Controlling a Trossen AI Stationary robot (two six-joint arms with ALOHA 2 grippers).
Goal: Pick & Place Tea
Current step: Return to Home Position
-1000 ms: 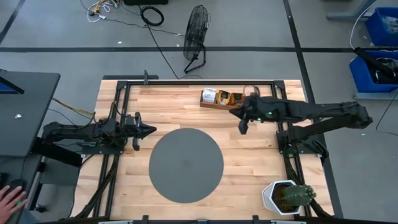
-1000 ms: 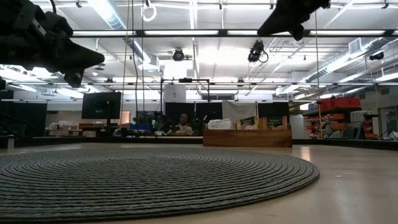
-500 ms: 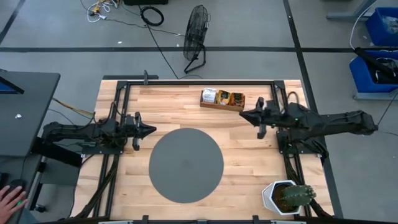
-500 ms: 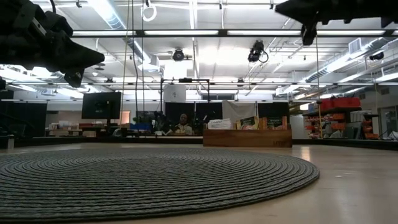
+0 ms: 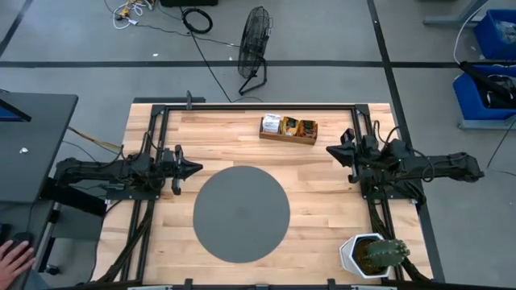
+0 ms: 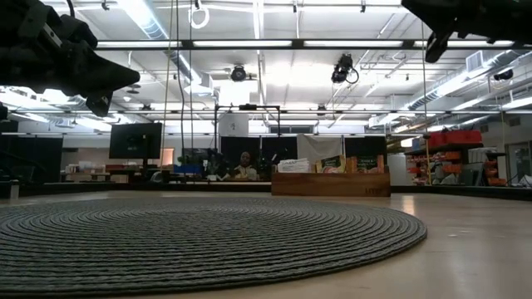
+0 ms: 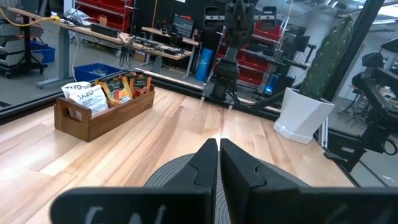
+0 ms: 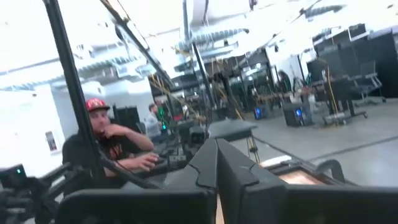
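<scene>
The tea (image 5: 289,127) stands as small packets upright in a wooden box (image 7: 93,118) near the table's far edge; the low view also shows the tea (image 6: 331,164). A round grey disc (image 5: 241,213) lies in the table's middle. My left gripper (image 5: 197,168) hovers shut at the disc's left side, pointing level toward the right, its fingertips (image 7: 217,144) together. My right gripper (image 5: 330,150) hangs shut and empty in the air at the table's right side, right of the box and near level, its fingers (image 8: 216,144) closed.
A cactus in a white pot (image 5: 372,254) stands at the near right corner. Black frame rails (image 5: 258,105) run along the table's far and side edges. Bare wood lies between the box and the disc. A person sits in the room beyond, in the right wrist view.
My right gripper has drawn back from beside the box toward the table's right edge and tipped up from pointing downward to nearly level, staying shut and empty. The tea and the box have not moved.
</scene>
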